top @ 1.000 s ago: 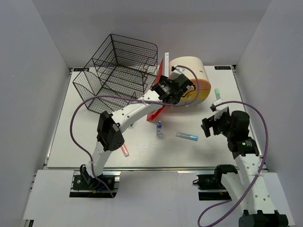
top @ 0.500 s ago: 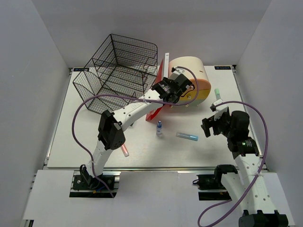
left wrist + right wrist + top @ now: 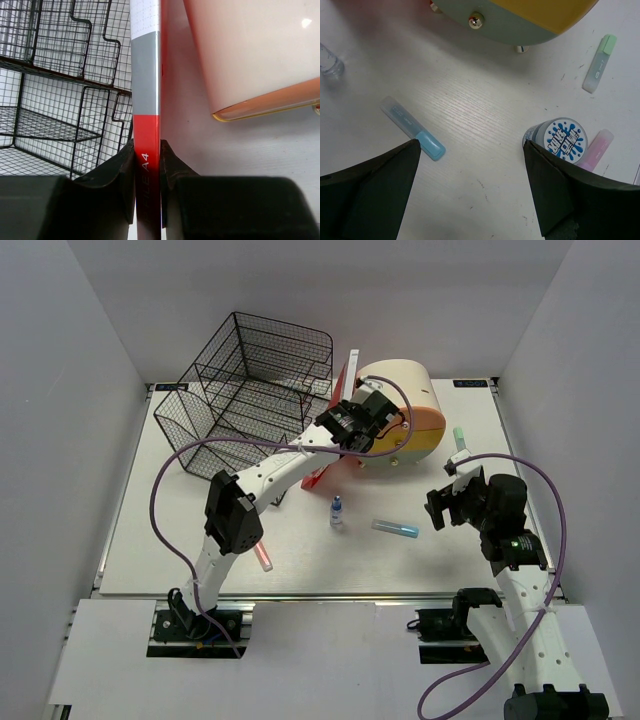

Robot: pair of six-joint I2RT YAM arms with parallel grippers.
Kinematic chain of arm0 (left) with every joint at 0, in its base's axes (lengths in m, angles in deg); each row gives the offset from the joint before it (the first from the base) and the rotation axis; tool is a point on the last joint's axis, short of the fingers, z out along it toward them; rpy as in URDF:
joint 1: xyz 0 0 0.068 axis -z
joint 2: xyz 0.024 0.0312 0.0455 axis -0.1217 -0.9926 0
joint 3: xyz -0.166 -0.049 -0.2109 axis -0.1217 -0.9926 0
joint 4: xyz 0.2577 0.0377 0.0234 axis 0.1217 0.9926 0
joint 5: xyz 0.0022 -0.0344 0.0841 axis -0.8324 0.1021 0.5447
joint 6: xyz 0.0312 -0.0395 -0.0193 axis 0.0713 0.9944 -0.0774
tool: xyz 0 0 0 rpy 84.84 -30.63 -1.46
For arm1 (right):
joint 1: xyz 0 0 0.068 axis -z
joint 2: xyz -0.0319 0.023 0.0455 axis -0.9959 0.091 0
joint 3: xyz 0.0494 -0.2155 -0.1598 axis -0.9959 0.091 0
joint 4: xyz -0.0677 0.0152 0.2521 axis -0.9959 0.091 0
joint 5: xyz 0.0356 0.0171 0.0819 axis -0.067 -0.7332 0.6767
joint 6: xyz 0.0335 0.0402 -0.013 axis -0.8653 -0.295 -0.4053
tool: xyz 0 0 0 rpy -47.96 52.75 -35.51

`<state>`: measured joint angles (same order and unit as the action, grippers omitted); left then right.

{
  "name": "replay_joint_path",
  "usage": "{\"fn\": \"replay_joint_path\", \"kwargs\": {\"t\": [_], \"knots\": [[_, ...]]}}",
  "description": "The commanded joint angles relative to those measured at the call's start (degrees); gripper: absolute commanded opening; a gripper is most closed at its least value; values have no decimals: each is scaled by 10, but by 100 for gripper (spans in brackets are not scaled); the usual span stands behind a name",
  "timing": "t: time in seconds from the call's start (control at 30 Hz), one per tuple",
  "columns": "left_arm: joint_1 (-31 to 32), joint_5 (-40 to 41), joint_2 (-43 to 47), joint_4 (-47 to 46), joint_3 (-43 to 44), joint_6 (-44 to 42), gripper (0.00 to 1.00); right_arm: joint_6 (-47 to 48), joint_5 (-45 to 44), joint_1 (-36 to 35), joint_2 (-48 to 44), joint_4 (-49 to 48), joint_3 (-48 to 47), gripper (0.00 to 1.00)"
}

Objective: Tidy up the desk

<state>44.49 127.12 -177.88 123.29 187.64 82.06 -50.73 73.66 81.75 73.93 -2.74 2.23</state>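
desk lies white under both arms, a small bottle loose at its middle. left gripper is clenched on the edge of a thin red and grey folder, which stands upright between the black wire tray and the beige drawer unit. i'd hold the folder vertical, grip firm, and steer it into a tray shelf without snagging the mesh. right gripper hangs spread and empty above a blue highlighter.
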Motion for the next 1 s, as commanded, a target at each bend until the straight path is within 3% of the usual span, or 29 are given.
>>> {"fn": "replay_joint_path", "kwargs": {"t": [0.0,0.1,0.7,0.97], "knots": [[-2,20,46,-21,13,-11,7,-4,2,2,-10,-16,3,89],[-2,21,64,-35,8,-21,0,-4,3,3,-9,-16,3,89],[9,77,173,-79,-11,-62,0,0,10,2,-8,-15,4,89],[14,16,289,-139,-58,-80,0,19,61,0,2,4,-8,89]]}}
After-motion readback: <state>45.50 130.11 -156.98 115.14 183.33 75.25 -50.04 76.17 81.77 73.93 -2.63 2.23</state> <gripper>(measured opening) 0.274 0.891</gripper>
